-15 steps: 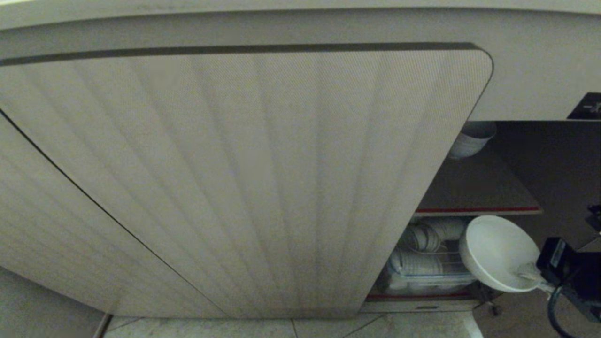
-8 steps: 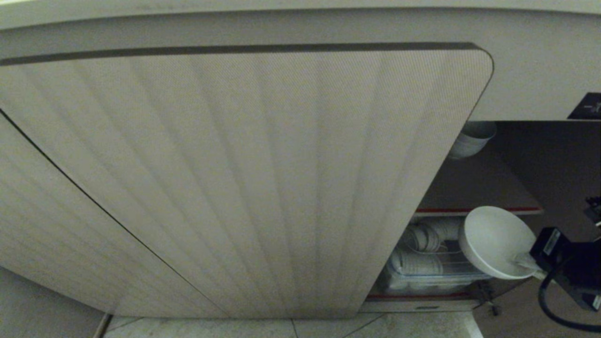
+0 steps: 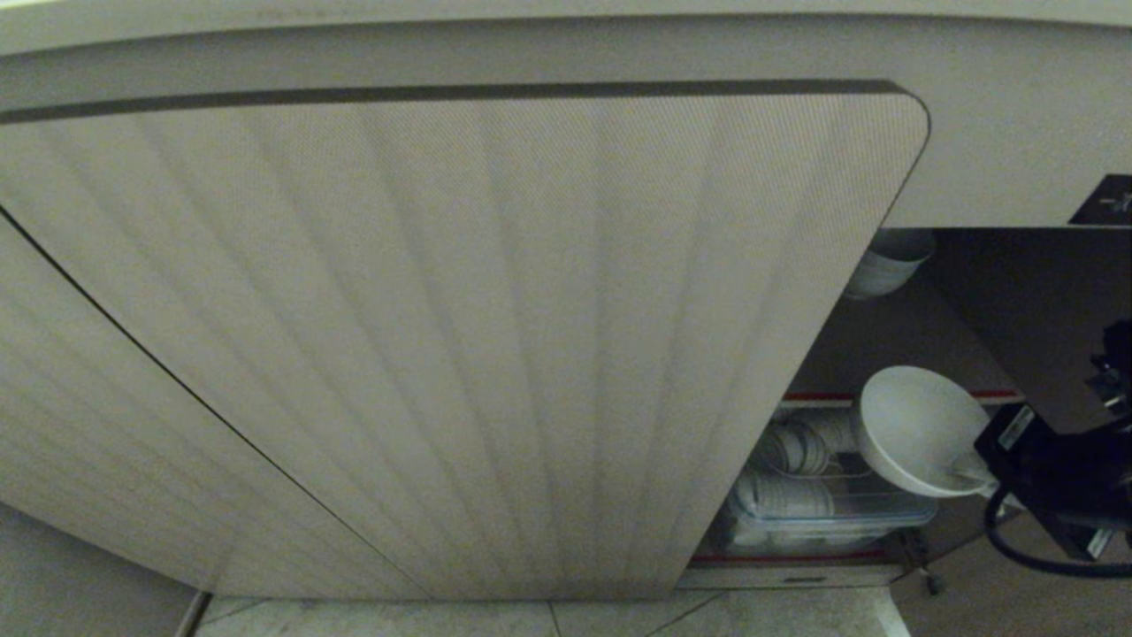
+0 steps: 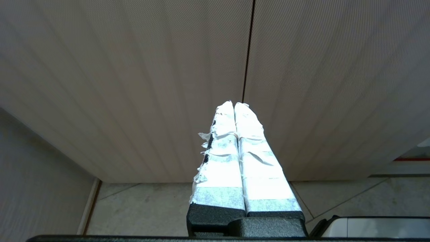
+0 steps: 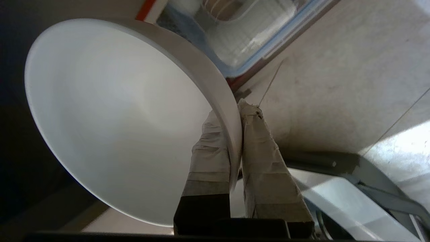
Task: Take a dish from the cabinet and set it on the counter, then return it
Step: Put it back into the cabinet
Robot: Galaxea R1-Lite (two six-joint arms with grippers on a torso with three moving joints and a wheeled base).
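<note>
Head view: most of the picture is filled by the ribbed beige door of the cabinet [image 3: 460, 336], shut, with the cabinet's dark interior exposed at about 3 to 4 o'clock. The dish [image 3: 920, 429], a plain white bowl, is seen at roughly 4 o'clock, tilted on edge with its hollow turned towards the camera, in front of the red-edged inner shelf [image 3: 893, 354]. The dish's rim is clamped by the right claw [image 3: 977, 473], whose black body enters from the right edge. A second white bowl [image 3: 889, 261] is set far back on the shelf, at about 2 o'clock. Below the shelf, a clear container [image 3: 822, 518] holding stacked white dishes is seen at 5 o'clock.

In the right wrist view the dish [image 5: 114, 117] is gripped at its rim between two tape-wrapped fingers [image 5: 208, 158], one inside the hollow and one outside.

In the left wrist view the left claw [image 4: 234, 105] is shown with its taped fingers pressed together, empty, pointed at the seam between two ribbed doors, above a tiled floor [image 4: 151, 201].
</note>
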